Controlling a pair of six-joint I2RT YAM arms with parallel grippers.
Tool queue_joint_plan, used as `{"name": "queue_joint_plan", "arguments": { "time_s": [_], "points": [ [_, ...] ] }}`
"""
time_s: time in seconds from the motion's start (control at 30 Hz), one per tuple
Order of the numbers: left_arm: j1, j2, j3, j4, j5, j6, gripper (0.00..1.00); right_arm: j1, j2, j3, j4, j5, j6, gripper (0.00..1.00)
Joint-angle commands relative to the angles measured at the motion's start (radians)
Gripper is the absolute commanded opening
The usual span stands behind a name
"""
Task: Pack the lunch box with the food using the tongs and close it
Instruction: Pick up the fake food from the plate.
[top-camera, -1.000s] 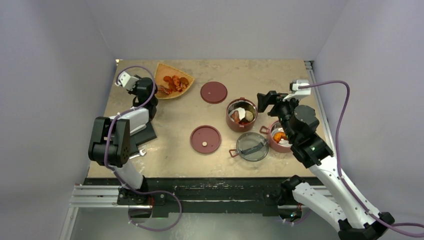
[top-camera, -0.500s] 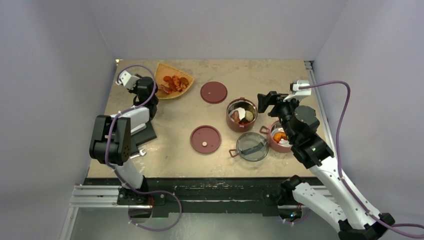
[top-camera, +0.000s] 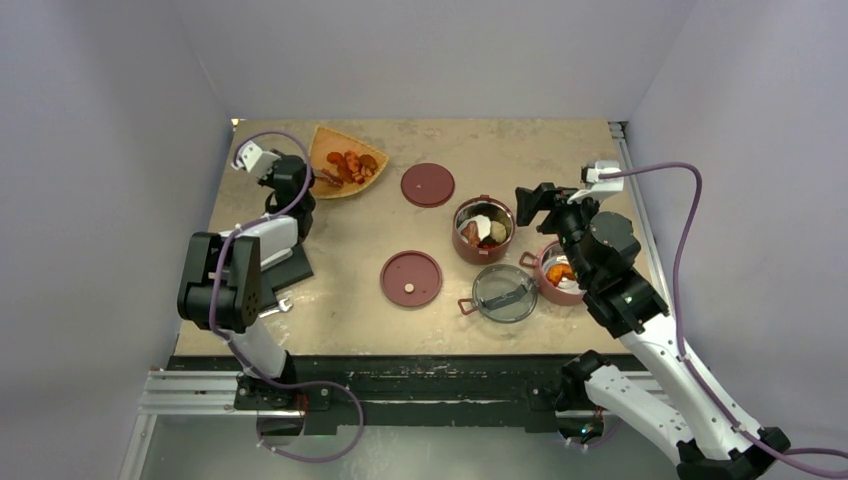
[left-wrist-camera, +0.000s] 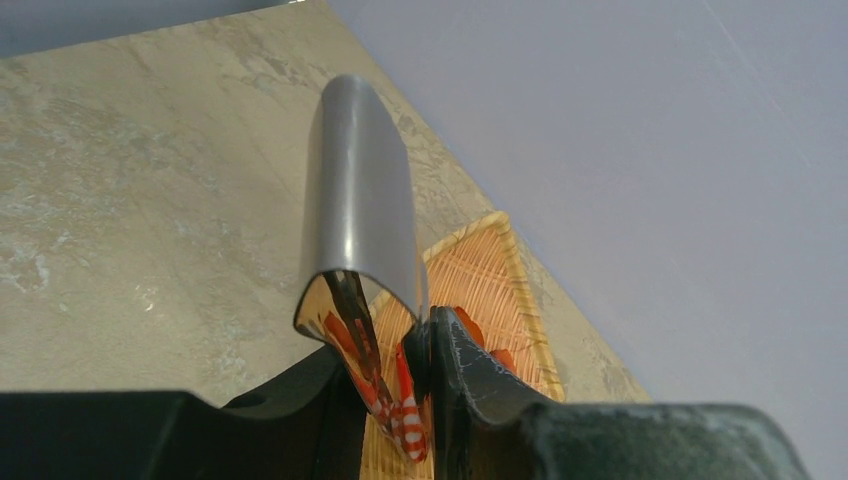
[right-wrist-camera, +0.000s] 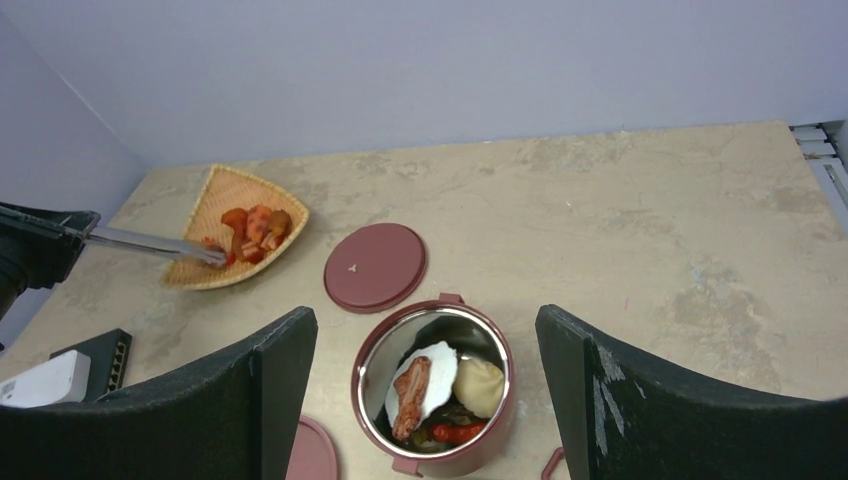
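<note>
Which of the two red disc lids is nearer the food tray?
The far lid, just right of the tray; the other lid lies farther off, beside the clear lid.

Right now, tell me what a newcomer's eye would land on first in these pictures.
The open steel-lined bowl at mid-table, holding a white slice and browned pieces, draws the eye first. Next comes the orange fan-shaped tray of red-orange food at the far left corner, where the left hand holds silvery tongs, tips at the pile.
</note>
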Motion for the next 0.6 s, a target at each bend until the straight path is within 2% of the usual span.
{"name": "queue_joint_plan", "arguments": {
  "time_s": [0.0, 0.33, 0.57],
  "points": [
    [0.003, -0.100, -0.033, 0.057, 0.009, 0.038, 0.14, -0.003, -0.017, 0.007, 0.017, 0.005, 0.004, 0.84],
    [0.003, -0.192, -0.058, 0.040, 0.067, 0.096, 0.09, -0.003, -0.032, -0.003, 0.025, 0.005, 0.016, 0.84],
    [0.001, -0.281, -0.060, -0.035, 0.244, 0.094, 0.09, -0.004, -0.010, -0.001, 0.023, -0.029, 0.038, 0.85]
  ]
}}
